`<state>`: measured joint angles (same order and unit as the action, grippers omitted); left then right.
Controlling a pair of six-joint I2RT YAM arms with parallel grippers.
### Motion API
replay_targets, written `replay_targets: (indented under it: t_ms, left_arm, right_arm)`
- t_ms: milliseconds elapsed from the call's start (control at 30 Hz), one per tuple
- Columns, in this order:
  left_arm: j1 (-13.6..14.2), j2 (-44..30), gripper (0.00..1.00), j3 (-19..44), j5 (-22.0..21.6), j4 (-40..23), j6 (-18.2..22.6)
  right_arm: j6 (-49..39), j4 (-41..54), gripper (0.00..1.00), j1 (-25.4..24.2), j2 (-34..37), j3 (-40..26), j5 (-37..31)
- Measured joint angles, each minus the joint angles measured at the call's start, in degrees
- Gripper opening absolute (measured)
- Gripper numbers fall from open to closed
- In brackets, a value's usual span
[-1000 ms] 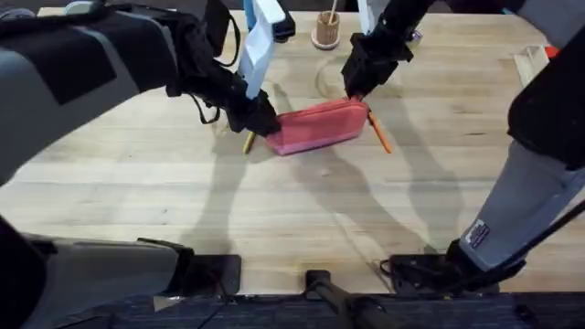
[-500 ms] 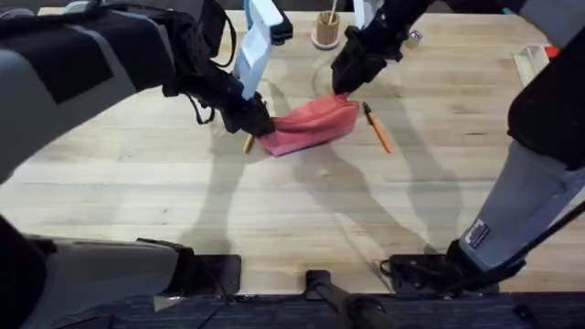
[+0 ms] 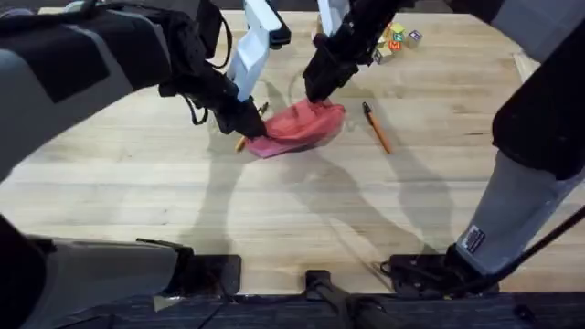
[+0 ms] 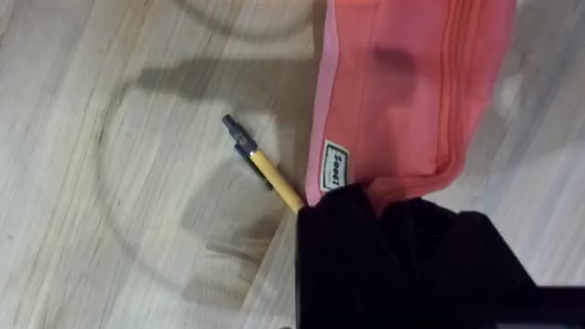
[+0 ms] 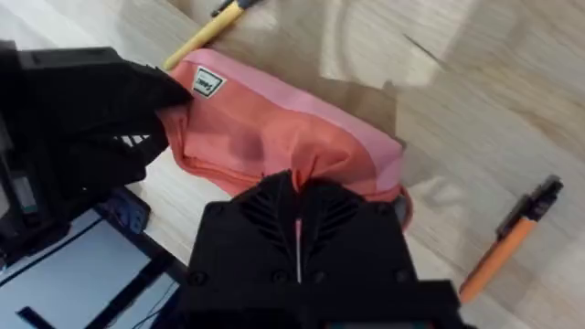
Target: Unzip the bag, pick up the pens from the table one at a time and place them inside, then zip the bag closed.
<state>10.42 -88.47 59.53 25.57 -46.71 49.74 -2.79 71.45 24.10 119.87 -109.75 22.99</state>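
The pink bag is held bunched up above the table, its right part drawn leftward. My left gripper is shut on the bag's left end, next to the white label. At the bag's top edge my right gripper is shut, pinching a raised peak of fabric along the zipper line. The yellow pen lies just beside the bag's left end, partly under my left gripper. To the right of the bag lies the orange pen, apart from it, also seen as an orange pen past my right fingers.
Small coloured blocks sit at the back of the table behind the right arm. A white tray edge shows at the far right. Open wood lies in front of the bag toward the arms' bases.
My right gripper has slid left along the bag's top edge, dragging the fabric with it, so the bag is shorter and crumpled. The left gripper has held its end almost still.
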Motion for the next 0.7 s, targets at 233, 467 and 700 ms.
replay_targets:
  t_ms: [233,467,700]
  left_arm:
    - [-0.1,0.0,0.042,0.0,-0.6,-0.2,0.0]
    - [-0.2,0.0,0.042,0.0,-1.2,-0.3,0.0]
    - [-0.3,0.0,0.042,0.0,-1.5,-0.7,0.0]
  right_arm:
    - [1.4,-1.0,0.031,2.0,0.0,0.0,-2.1]
    - [2.0,-1.2,0.031,2.8,0.0,0.0,-1.9]
    - [2.4,-2.0,0.031,2.8,0.0,0.0,-0.1]
